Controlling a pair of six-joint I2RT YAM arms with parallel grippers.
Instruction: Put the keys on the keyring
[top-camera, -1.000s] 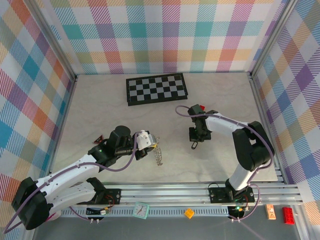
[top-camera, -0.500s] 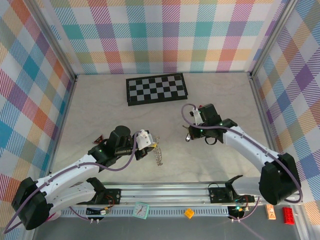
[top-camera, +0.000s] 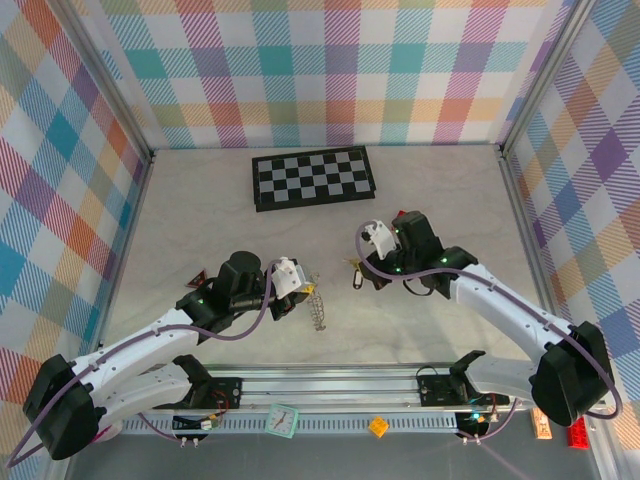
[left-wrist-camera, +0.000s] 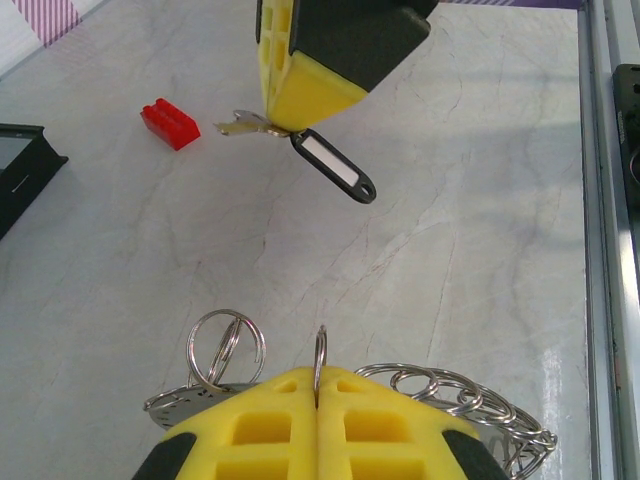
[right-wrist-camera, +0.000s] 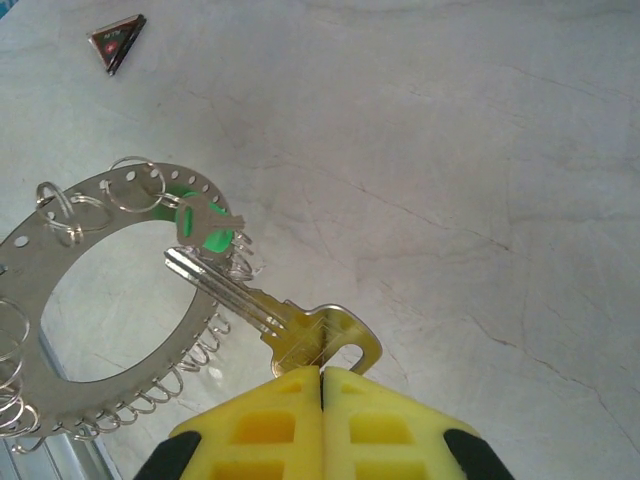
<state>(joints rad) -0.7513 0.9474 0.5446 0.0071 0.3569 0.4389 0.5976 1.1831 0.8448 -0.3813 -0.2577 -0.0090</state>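
Right claw (right-wrist-camera: 321, 378) swung leftward, clamped on key (right-wrist-camera: 268, 318), blade aimed at keyring (right-wrist-camera: 130, 385).

Both arms are leaning inward, the left claw (left-wrist-camera: 318, 385) and right claw (right-wrist-camera: 321, 385) facing each other, each pressing its yellow pads (right-wrist-camera: 290, 392) tightly together.

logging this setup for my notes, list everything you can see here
keyring: one, grey metal, in the left tool's grip
green-headed key: one, silver and green, at the keyring's rim
black-tagged key: one, gold, in the right tool's grip
chequered board: one, black and white, far middle of the table
red block: one, red, on the table
triangular piece: one, dark, on the table
small pieces: four, teal, orange, orange, red, by the front rail
table: one, pale marbled
left tool: shut on a keyring loop
right tool: shut on the black-tagged key
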